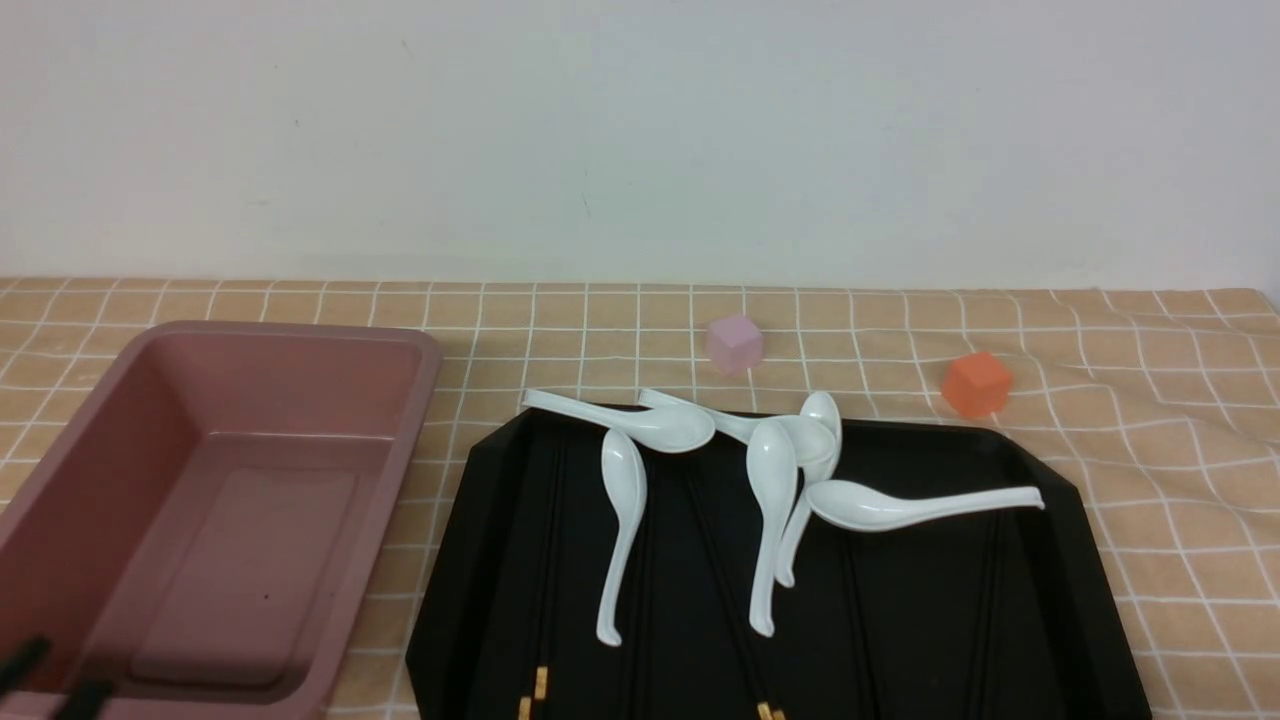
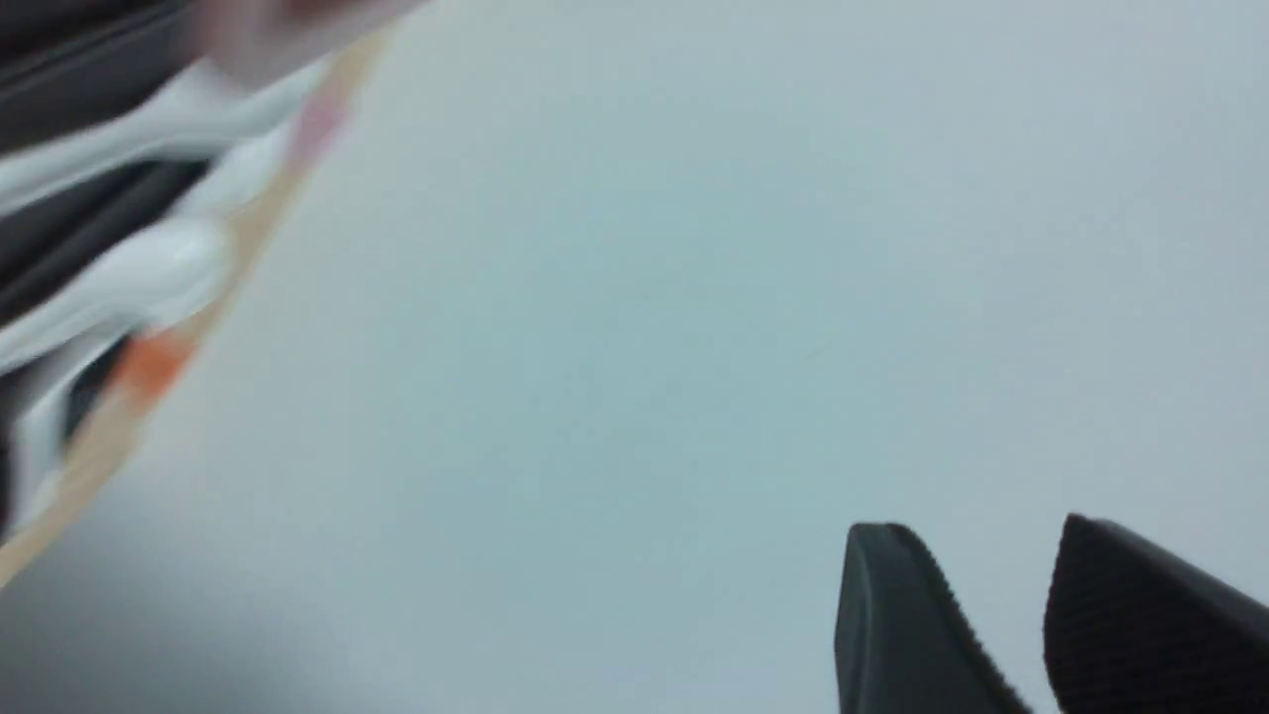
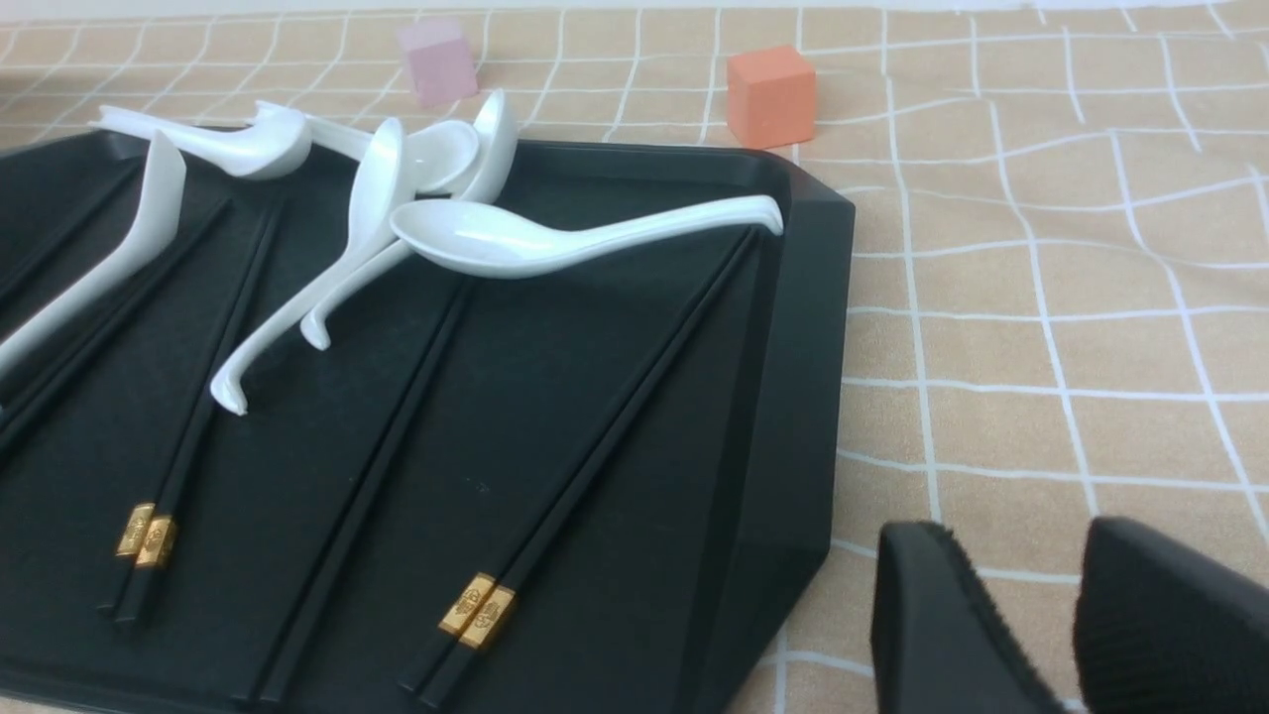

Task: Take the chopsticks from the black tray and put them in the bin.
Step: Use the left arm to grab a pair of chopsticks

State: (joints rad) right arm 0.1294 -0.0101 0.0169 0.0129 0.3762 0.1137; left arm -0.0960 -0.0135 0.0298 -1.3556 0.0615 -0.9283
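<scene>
The black tray [image 1: 1060, 600] lies at centre right, next to the pink bin [image 1: 230, 500], which is empty at the left. Several pairs of black chopsticks [image 3: 595, 436] with gold bands lie lengthwise in the tray [image 3: 793, 397]; in the front view mostly their gold bands [image 1: 540, 683] show. My left gripper [image 1: 55, 678] is at the bin's near end, open and empty; in its own blurred view [image 2: 981, 535] it faces the wall. My right gripper [image 3: 1011, 535] is open and empty above the tablecloth, just off the tray's near right corner, and is out of the front view.
Several white soup spoons [image 1: 620, 520] lie across the chopsticks in the tray's far half, one [image 3: 555, 238] over the rightmost pair. A pale pink cube [image 1: 734, 343] and an orange cube [image 1: 976, 384] stand behind the tray on the wrinkled checked cloth [image 1: 1180, 480].
</scene>
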